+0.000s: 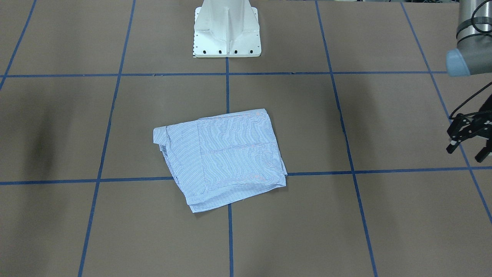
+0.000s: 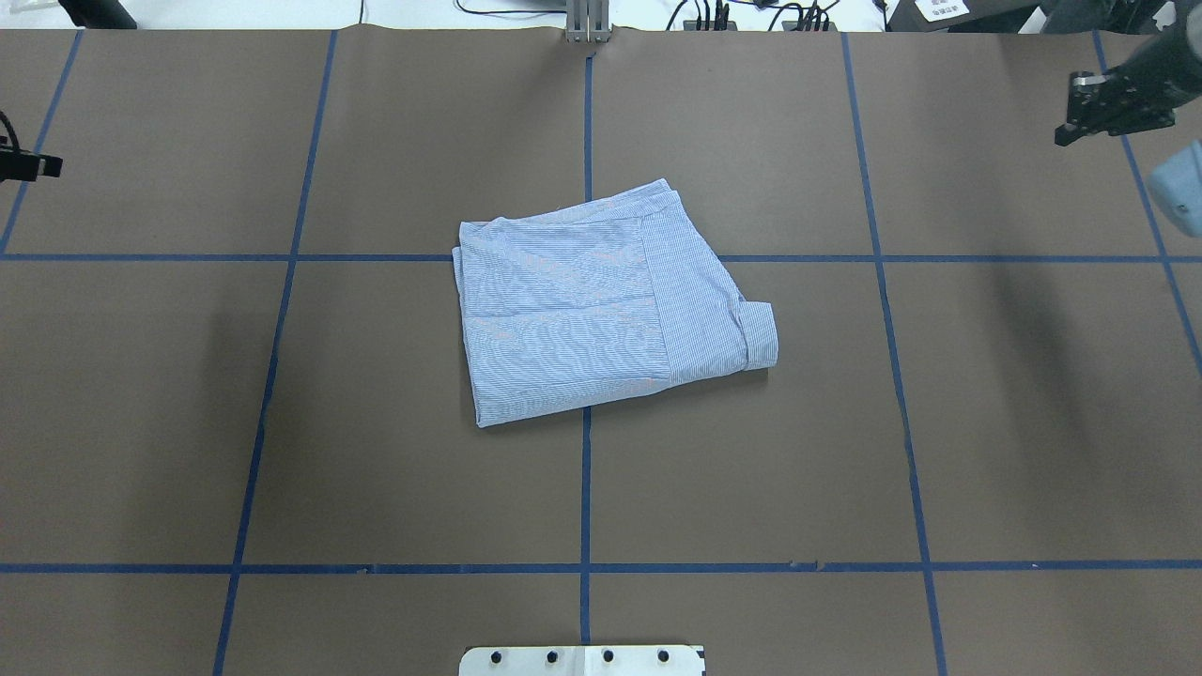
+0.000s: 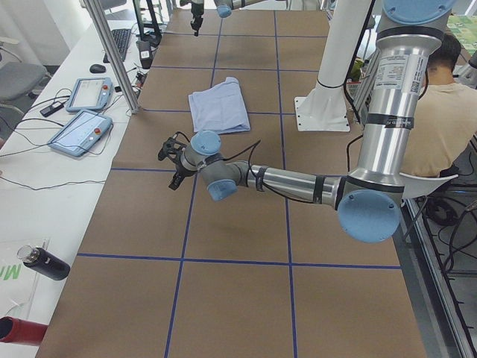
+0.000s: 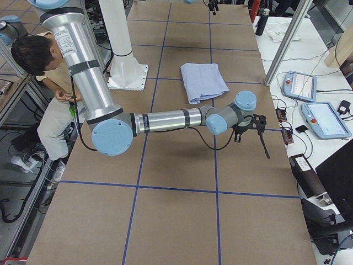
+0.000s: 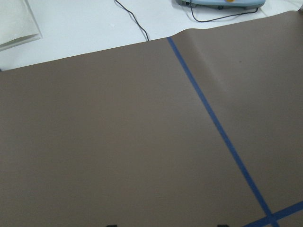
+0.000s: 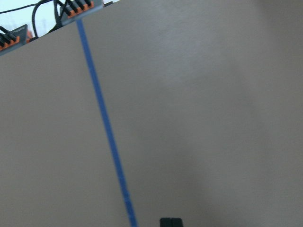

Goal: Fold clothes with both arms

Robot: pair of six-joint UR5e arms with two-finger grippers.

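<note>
Table [image 2: 376, 422]: brown, taped.
Shirt [image 2: 563, 300]: centre, long axis left-right, rolled flap [image 2: 759, 333] toward right edge.
Left gripper [image 1: 467, 151]: jaws spread.
Right gripper [image 6: 171, 222]: jaws together.

shirt [image 2: 601, 300]: one
robot arms [image 3: 291, 179]: two
white pedestal [image 1: 226, 34]: one
teach pendants [image 3: 80, 131]: two
bottles [image 3: 45, 262]: two
person [image 3: 440, 127]: one

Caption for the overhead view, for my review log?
Striped shirt lies folded compactly on the table; left gripper and right gripper hang empty near opposite edges.
</note>
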